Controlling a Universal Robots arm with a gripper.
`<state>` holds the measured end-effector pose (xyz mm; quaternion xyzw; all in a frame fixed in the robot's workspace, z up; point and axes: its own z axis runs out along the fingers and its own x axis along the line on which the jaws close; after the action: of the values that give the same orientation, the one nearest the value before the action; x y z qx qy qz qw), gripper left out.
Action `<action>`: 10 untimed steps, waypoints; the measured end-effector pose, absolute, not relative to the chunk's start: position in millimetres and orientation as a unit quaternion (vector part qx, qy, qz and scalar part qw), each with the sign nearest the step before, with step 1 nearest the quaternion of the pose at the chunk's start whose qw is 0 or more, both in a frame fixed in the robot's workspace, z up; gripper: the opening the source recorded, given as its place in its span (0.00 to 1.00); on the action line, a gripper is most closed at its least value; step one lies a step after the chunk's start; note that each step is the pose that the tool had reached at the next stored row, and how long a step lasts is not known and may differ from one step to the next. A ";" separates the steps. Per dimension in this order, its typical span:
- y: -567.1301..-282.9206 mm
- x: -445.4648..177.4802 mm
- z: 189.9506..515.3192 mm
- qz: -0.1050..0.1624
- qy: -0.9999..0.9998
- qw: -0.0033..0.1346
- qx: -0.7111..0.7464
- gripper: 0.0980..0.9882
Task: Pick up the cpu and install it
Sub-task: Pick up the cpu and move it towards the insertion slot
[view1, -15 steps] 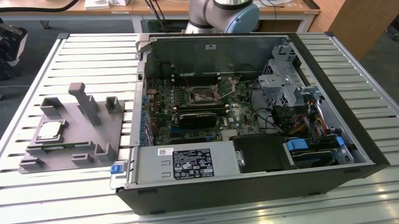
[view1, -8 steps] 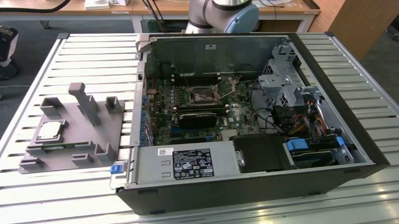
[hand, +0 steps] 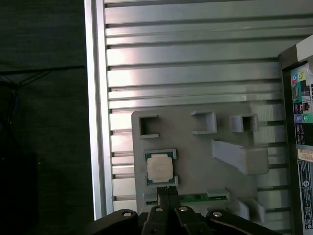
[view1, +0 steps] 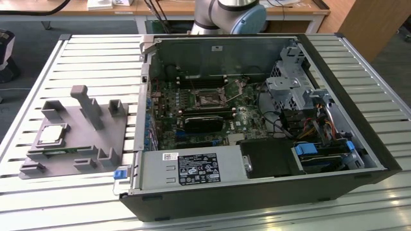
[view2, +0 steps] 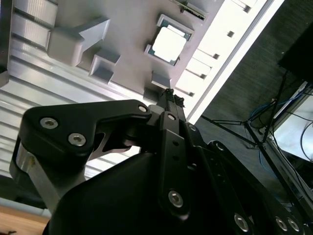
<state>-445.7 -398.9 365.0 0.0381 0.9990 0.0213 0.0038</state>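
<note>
The cpu [hand: 160, 168] lies flat in its nest on the grey fixture tray [hand: 195, 156], on the table [hand: 195, 73]. The tool [hand: 167, 188] hangs above, clear of the cpu, fingers pinched together and empty. Judged step: approach for pick-up, which calls for the fingers spread past the chip's edges.

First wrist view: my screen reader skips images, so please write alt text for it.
The cpu lies flat in a pocket of a grey holder on a slatted metal table. The gripper, shut and empty, hangs well above the holder and its green memory stick.
</note>
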 end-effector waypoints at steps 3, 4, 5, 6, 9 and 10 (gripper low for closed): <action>-398.9 -445.7 362.2 0.021 0.999 0.003 0.038 0.01; -399.0 -445.7 361.7 0.021 0.999 0.003 0.038 0.01; -399.2 -445.7 361.0 0.021 0.999 0.003 0.038 0.01; -399.4 -445.8 360.5 0.021 0.999 0.003 0.038 0.01; -399.6 -446.1 358.0 0.021 0.999 0.003 0.038 0.01; -399.7 -446.1 357.1 0.021 0.999 0.003 0.038 0.01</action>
<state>-446.1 -399.7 357.1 0.0381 0.9990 0.0211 0.0033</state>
